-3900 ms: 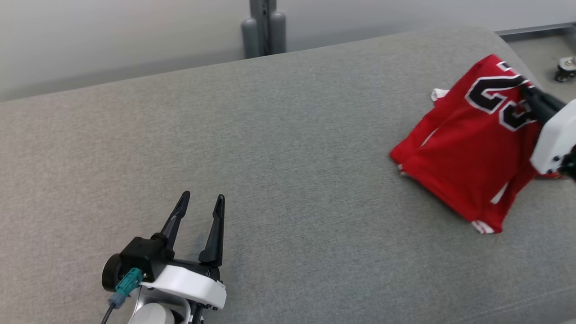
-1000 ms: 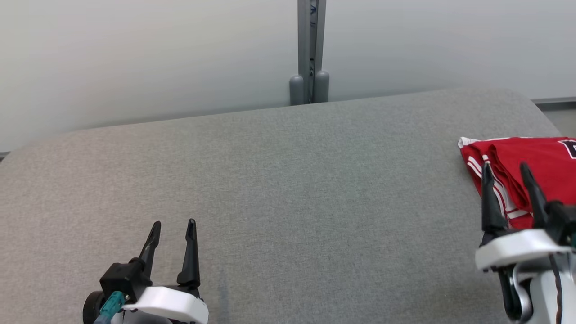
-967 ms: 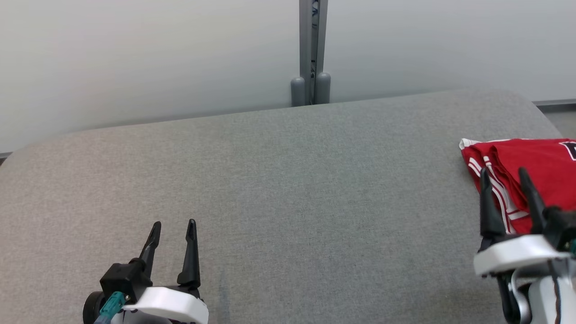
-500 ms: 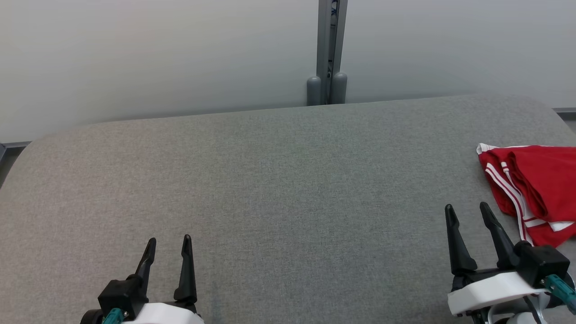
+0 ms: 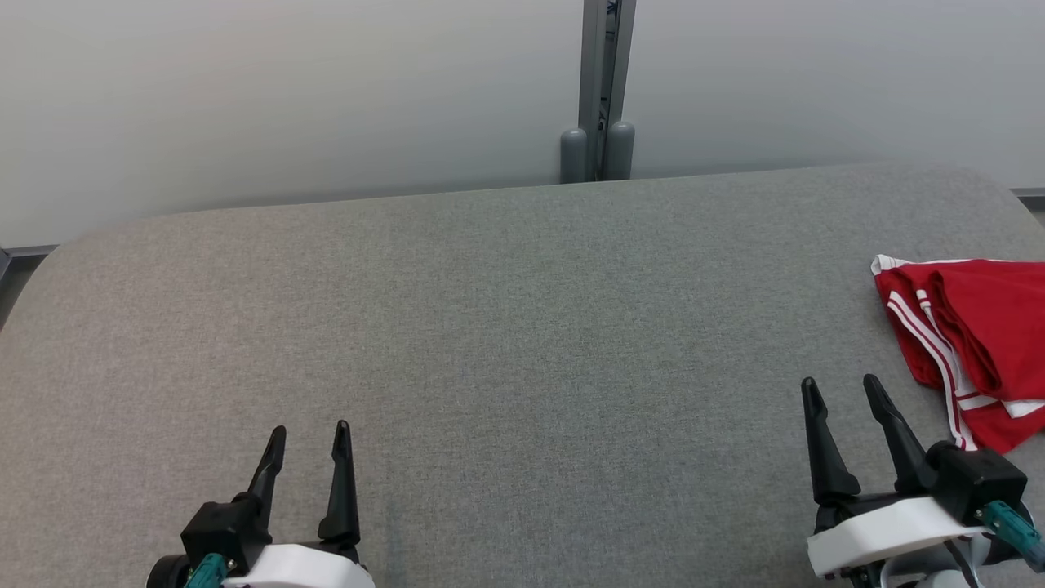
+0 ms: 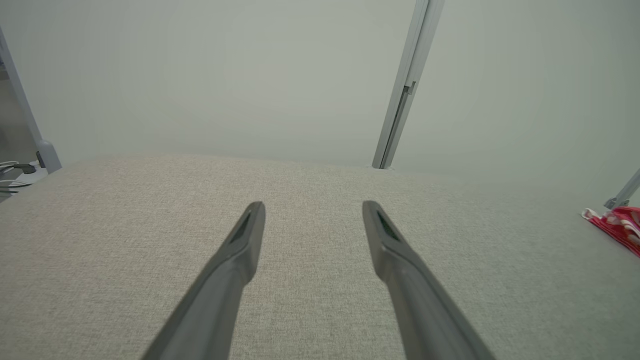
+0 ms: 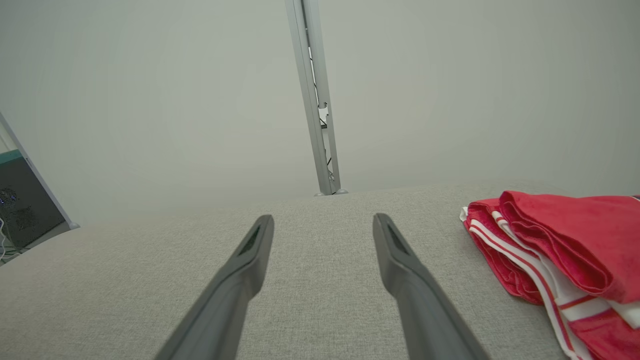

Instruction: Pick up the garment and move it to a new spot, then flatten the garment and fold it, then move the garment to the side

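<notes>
Head view: folded red jersey (image 5: 984, 335) at the right end of the grey surface (image 5: 522, 327), just right of and beyond the right pincer (image 5: 840, 384), striped edge (image 5: 927, 359) running near-to-far. Right pincer and left pincer (image 5: 311, 429) gape empty; the left lies well apart, so the right arm is judged nearer.

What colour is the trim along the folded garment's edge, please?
White stripes on the red garment; the right wrist view shows it best.

The folded garment (image 5: 980, 327) lies at the padded bench's (image 5: 490, 327) right edge; a post (image 5: 600, 82) stands behind its far edge.
</notes>
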